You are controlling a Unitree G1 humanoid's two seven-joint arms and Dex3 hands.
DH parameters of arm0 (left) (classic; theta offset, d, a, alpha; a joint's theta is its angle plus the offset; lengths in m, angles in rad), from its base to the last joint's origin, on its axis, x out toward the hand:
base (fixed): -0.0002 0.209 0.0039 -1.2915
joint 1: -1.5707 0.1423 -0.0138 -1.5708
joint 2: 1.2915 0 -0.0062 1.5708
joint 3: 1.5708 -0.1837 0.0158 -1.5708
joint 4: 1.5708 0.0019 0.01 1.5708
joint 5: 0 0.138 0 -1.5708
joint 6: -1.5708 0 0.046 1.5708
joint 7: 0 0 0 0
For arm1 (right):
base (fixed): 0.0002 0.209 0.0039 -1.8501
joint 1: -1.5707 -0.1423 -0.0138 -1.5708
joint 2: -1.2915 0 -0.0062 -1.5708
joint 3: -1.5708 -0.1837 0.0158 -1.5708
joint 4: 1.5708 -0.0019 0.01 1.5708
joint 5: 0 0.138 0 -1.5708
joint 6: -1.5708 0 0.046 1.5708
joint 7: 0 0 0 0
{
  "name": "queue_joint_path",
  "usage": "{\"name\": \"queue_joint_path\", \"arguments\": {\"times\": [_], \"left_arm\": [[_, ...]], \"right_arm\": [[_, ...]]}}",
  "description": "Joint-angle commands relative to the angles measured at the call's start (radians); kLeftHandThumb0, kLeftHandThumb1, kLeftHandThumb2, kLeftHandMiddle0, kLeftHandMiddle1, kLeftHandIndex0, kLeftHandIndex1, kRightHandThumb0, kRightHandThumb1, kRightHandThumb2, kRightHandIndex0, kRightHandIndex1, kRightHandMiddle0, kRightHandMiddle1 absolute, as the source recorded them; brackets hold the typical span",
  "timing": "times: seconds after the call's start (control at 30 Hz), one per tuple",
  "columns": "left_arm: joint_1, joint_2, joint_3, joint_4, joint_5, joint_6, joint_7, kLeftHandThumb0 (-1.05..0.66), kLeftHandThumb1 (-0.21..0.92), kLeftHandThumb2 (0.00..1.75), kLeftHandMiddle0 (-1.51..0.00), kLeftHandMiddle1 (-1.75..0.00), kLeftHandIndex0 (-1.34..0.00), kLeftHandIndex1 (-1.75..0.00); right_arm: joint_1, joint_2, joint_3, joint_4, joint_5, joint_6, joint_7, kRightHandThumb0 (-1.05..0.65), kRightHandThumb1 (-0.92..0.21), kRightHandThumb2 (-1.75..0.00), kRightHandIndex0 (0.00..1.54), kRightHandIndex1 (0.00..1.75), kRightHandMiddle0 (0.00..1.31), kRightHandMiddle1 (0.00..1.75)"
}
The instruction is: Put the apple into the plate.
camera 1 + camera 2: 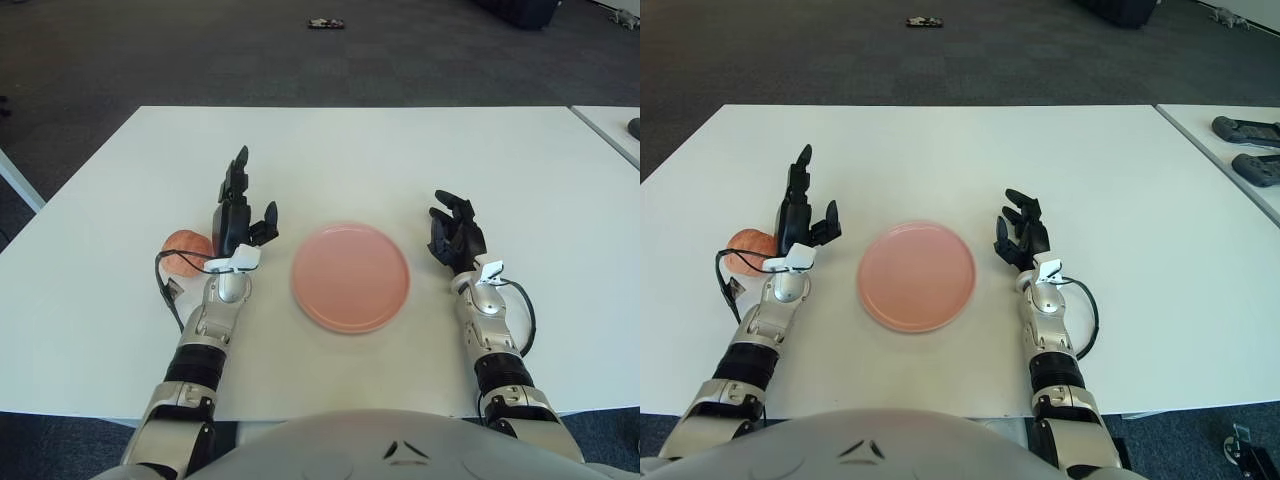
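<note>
A reddish apple (184,249) lies on the white table (340,150), left of a round pink plate (350,277). My left hand (240,210) is raised just right of the apple, fingers spread and upright, holding nothing; its wrist hides the apple's right edge. My right hand (455,233) shows to the right of the plate, fingers loosely open, holding nothing.
A second white table (1230,150) stands at the far right with dark controllers (1246,130) on it. Dark carpet lies beyond the table's far edge, with a small dark object (325,23) on the floor.
</note>
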Motion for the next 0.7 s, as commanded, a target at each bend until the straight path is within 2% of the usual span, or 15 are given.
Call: {"name": "queue_joint_path", "arguments": {"times": [0.0, 0.13, 0.27, 0.4, 0.53, 0.67], "left_arm": [[-0.033, 0.082, 0.010, -0.029, 0.086, 0.004, 0.053, -0.81, 0.92, 0.89, -0.05, -0.01, 0.00, -0.09], [-0.046, 0.124, 0.002, -0.111, 0.237, 0.080, 0.143, -0.83, 0.92, 0.89, -0.02, 0.00, 0.00, -0.02], [-0.043, 0.146, -0.001, -0.275, 0.340, 0.189, 0.130, -0.90, 0.92, 0.91, 0.00, 0.00, -0.01, -0.01], [-0.025, 0.163, -0.017, -0.335, 0.396, 0.232, 0.139, -0.94, 0.92, 0.92, 0.00, 0.00, -0.01, -0.01], [0.023, 0.184, -0.024, -0.460, 0.475, 0.297, 0.104, -0.97, 0.92, 0.96, 0.00, 0.00, -0.02, -0.02], [0.031, 0.207, -0.026, -0.510, 0.522, 0.311, 0.125, -0.98, 0.92, 0.99, 0.00, 0.00, -0.02, -0.03]], "right_arm": [[0.027, 0.000, 0.002, 0.039, -0.002, 0.054, 0.003, -0.51, -0.81, -0.80, 0.26, 0.75, 0.00, 0.82], [0.025, 0.001, 0.000, 0.040, 0.003, 0.060, 0.007, -0.51, -0.81, -0.79, 0.26, 0.75, 0.00, 0.80], [0.022, 0.000, -0.001, 0.048, 0.006, 0.062, 0.010, -0.51, -0.82, -0.79, 0.25, 0.75, 0.00, 0.79], [0.019, 0.000, -0.002, 0.054, 0.007, 0.061, 0.012, -0.51, -0.82, -0.79, 0.25, 0.74, 0.00, 0.80], [0.021, 0.002, -0.001, 0.057, 0.007, 0.058, 0.015, -0.52, -0.82, -0.79, 0.25, 0.75, 0.00, 0.80], [0.017, 0.005, -0.003, 0.065, 0.008, 0.056, 0.016, -0.52, -0.82, -0.78, 0.25, 0.75, 0.00, 0.81]]}}
